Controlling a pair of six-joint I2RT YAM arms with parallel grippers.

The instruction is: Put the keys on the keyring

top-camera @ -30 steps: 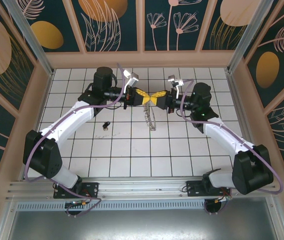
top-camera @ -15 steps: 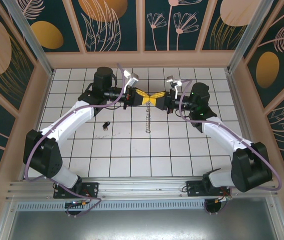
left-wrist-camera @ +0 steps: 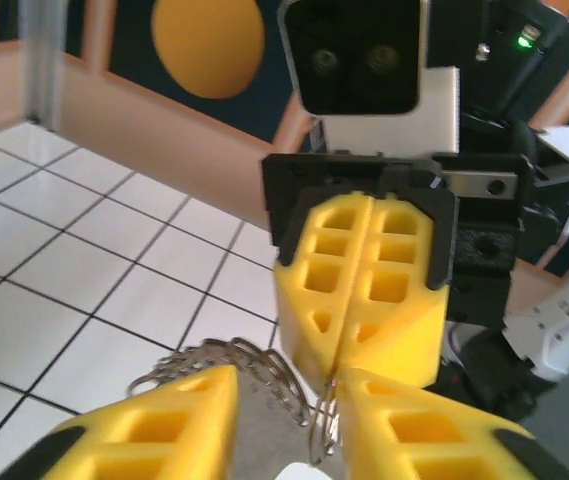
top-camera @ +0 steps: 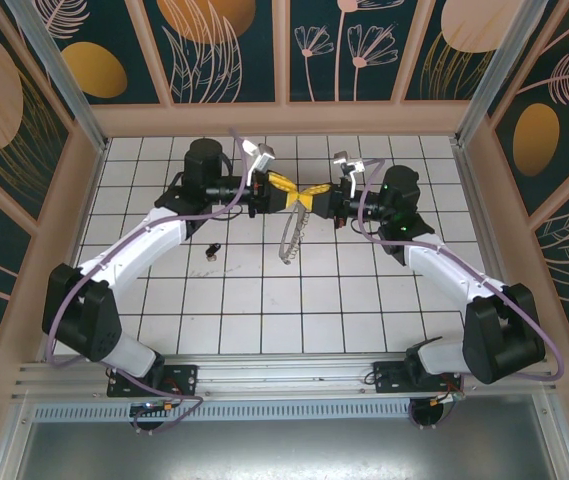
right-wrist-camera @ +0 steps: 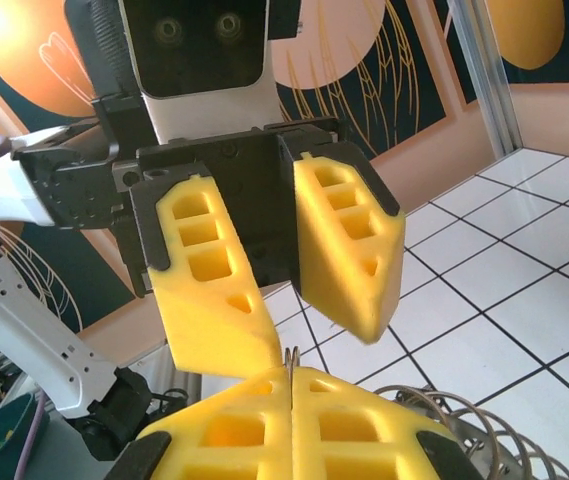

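The keyring (top-camera: 289, 240), a silvery chain-like loop, hangs above the tiles below the two yellow-fingered grippers, which meet tip to tip at mid-table. My right gripper (top-camera: 310, 198) (right-wrist-camera: 291, 378) is shut on the keyring's wire (right-wrist-camera: 291, 358), with its coils (right-wrist-camera: 474, 430) trailing to the lower right. My left gripper (top-camera: 296, 196) (left-wrist-camera: 289, 385) is open, its fingers (right-wrist-camera: 349, 250) spread on either side of the pinch point. In the left wrist view the keyring (left-wrist-camera: 234, 365) droops between my open fingers, under the shut right gripper (left-wrist-camera: 336, 372). The keys (top-camera: 212, 248), a tiny dark piece, lie on the tiles to the left.
White tiled floor (top-camera: 264, 300) with low wooden walls (top-camera: 284, 118) all round and aluminium posts at the back corners. Purple cables loop along both arms. The left arm's elbow (top-camera: 204, 160) and the right arm's elbow (top-camera: 402, 185) stand close to the front rail.
My left gripper has opened off the keyring. The keyring now hangs from the right gripper alone and has swung a little to the left. The keys have not moved.
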